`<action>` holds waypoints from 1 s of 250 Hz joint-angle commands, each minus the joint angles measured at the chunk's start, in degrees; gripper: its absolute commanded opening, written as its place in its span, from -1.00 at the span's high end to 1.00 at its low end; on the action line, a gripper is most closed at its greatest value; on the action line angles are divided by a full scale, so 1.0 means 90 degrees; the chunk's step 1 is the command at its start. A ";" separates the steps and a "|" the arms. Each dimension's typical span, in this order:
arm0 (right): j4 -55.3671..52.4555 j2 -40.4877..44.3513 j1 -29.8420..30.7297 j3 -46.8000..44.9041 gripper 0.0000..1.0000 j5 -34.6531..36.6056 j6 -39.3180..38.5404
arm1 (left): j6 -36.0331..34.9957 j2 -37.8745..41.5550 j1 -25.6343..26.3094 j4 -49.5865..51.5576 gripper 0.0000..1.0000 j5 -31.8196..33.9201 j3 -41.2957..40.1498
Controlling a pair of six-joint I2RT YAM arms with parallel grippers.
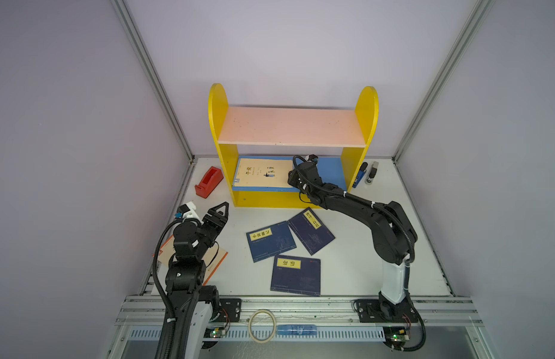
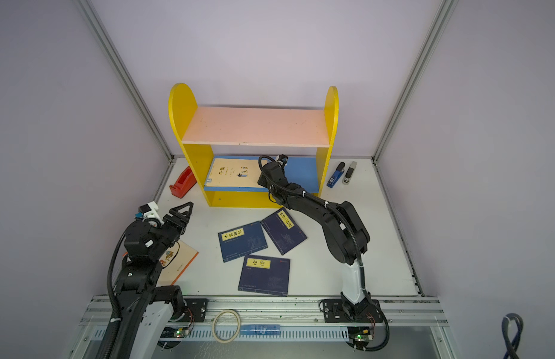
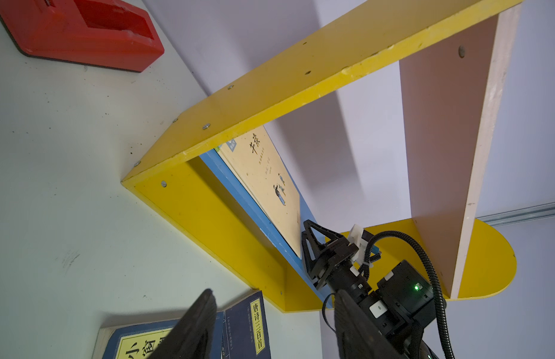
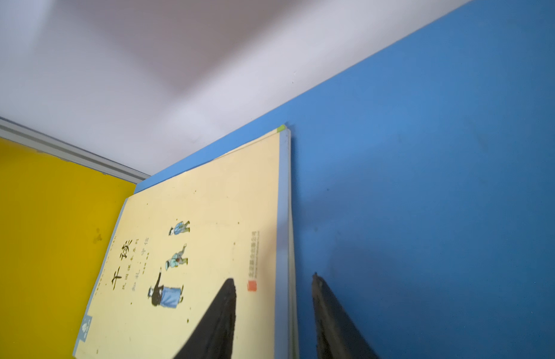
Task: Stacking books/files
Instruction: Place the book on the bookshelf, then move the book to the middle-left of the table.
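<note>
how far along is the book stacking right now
Done: a cream book lies flat on the shelf's blue lower board. In hand: nothing gripped; the right gripper sits at that book's edge with jaws open, and the left gripper hangs open and empty. Left: three navy books and a second cream book beneath the left arm lie on the table.

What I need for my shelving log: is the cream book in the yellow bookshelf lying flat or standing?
Lying flat: the cream book rests cover up on the blue lower board, its title showing in both top views.
</note>
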State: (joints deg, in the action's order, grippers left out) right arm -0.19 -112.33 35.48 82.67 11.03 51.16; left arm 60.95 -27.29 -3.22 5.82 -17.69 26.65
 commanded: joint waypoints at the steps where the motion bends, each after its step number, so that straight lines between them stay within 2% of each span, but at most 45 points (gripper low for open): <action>1: -0.0099 0.0236 0.0006 -0.0376 0.14 0.0057 0.0213 | -0.0024 -0.0005 -0.0003 -0.0209 -0.27 -0.0041 0.0007; 31: 0.0138 0.0561 0.0101 -0.0691 0.14 -0.0083 0.0135 | -0.0056 -0.0012 -0.0001 -0.0146 -0.27 0.0037 0.0007; 56: -0.0038 0.1036 0.0418 -0.0743 0.14 0.0211 -0.0309 | -0.0121 -0.0069 -0.0003 0.0203 -0.27 0.0322 0.0083; 85: -0.0131 0.1721 0.1072 -0.0944 0.13 0.0933 -0.0959 | -0.0162 -0.0325 -0.0013 0.0950 -0.28 0.0998 0.0219; 103: 0.0011 0.2058 0.1585 -0.1176 0.03 0.1400 -0.1325 | -0.0125 -0.0644 -0.0041 0.1464 -0.29 0.1452 0.0334; 128: 0.0652 0.2180 0.2225 -0.1589 -0.04 0.1431 -0.1664 | -0.0060 -0.1186 -0.0171 0.1954 -0.28 0.1846 0.0486; 148: 0.1366 0.1987 0.2653 -0.1791 -0.09 0.1297 -0.1759 | -0.0007 -0.1570 -0.0298 0.2385 -0.29 0.2170 0.0627; 168: 0.1805 0.1499 0.3152 -0.1671 -0.10 0.1283 -0.1817 | 0.0134 -0.1850 -0.0364 0.2919 -0.32 0.2842 0.0728; 187: 0.1930 0.0788 0.3640 -0.1327 -0.11 0.1088 -0.1931 | 0.0497 -0.2064 -0.0491 0.3743 -0.42 0.3506 0.0852; 197: 0.1893 0.0356 0.3845 -0.1026 -0.13 0.0957 -0.2056 | 0.0712 -0.2150 -0.0641 0.4267 -0.54 0.3724 0.0964; 212: 0.1707 -0.0290 0.4021 -0.0466 -0.13 0.0650 -0.2214 | 0.0716 -0.2220 -0.0988 0.4802 -0.81 0.3858 0.1113; 227: 0.1477 -0.0750 0.4066 0.0009 -0.13 0.0263 -0.2122 | 0.0557 -0.2206 -0.1322 0.5081 -0.99 0.3937 0.1138; 250: 0.1621 -0.1041 0.4075 0.0135 -0.13 -0.0218 -0.1998 | 0.0124 -0.2155 -0.1861 0.5036 -0.99 0.3624 0.0902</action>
State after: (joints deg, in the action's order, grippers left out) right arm 12.75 -119.00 71.99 81.97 15.38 33.17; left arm 65.34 -47.00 -15.46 44.21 13.58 36.18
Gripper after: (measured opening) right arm 0.566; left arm 0.997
